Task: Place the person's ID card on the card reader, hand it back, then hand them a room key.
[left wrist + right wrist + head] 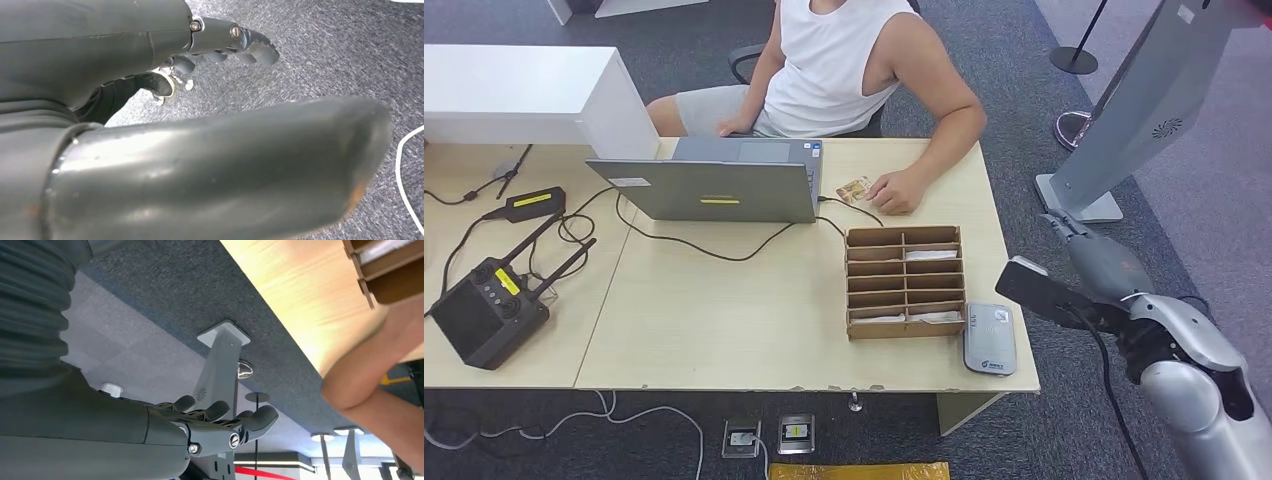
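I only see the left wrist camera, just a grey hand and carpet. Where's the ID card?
Observer: The ID card lies on the table, beside the person's hand.
Operator: Where's the card reader?
Observer: The card reader sits at the table's near right corner, beside the wooden tray.
Operator: Is the other hand holding anything?
Observer: No, the right hand is out beyond the table's right edge, fingers apart, holding nothing.

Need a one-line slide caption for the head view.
Seated person's hand beside ID card on desk; right robot hand off its edge, card reader untouched.
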{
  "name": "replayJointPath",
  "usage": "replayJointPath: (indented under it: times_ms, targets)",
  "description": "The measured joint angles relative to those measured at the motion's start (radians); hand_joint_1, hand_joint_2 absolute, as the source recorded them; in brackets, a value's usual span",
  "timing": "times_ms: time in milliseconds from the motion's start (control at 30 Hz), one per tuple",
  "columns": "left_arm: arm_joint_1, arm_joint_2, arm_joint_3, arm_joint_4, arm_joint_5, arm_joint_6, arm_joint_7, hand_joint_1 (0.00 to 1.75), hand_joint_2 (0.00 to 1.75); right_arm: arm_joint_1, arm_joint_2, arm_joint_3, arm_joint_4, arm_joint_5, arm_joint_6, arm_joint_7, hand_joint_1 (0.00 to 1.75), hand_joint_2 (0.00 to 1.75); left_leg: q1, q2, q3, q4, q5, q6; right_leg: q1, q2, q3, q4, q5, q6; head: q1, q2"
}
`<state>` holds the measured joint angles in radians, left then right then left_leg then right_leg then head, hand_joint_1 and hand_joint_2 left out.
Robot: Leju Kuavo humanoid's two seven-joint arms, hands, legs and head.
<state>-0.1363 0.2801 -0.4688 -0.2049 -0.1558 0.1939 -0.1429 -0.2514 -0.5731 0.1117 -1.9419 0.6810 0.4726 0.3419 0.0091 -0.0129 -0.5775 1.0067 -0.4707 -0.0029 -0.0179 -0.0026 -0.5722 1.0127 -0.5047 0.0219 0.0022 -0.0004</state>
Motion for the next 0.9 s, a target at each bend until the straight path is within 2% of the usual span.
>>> replayJointPath:
  times_ms: [300,533,700,900]
  targets:
    - [0.000,-0.001,0.000,0.000,-0.005,0.000,0.007,0.00,0.00,0.008,0.019,0.041,-0.001,0.027,0.076,-0.003,0.00,1.75,0.000,0.000,0.000,0.000,0.000,0.000,0.000,0.000,0.000,0.000,0.000,0.000,0.000,0.000]
    - [0.000,-0.004,0.000,0.000,-0.008,0.001,0.007,0.00,0.00,0.031,0.058,0.095,-0.012,0.048,0.083,0.008,0.00,1.75,0.000,0.000,0.000,0.000,0.000,0.000,0.000,0.000,0.000,0.000,0.000,0.000,0.000,0.000]
    - [0.000,-0.007,0.000,0.000,-0.006,0.005,0.009,0.00,0.00,0.042,0.076,0.123,-0.013,0.081,0.032,0.000,0.00,1.75,0.000,0.000,0.000,0.000,0.000,0.000,0.000,0.000,0.000,0.000,0.000,-0.001,0.000,0.000]
    - [0.000,-0.012,0.000,0.000,-0.005,0.016,0.012,0.00,0.00,0.049,0.103,0.158,-0.003,0.167,-0.109,-0.041,0.00,1.75,0.000,0.000,0.000,0.000,0.000,0.000,0.000,0.000,0.000,0.000,-0.001,-0.001,0.000,0.000]
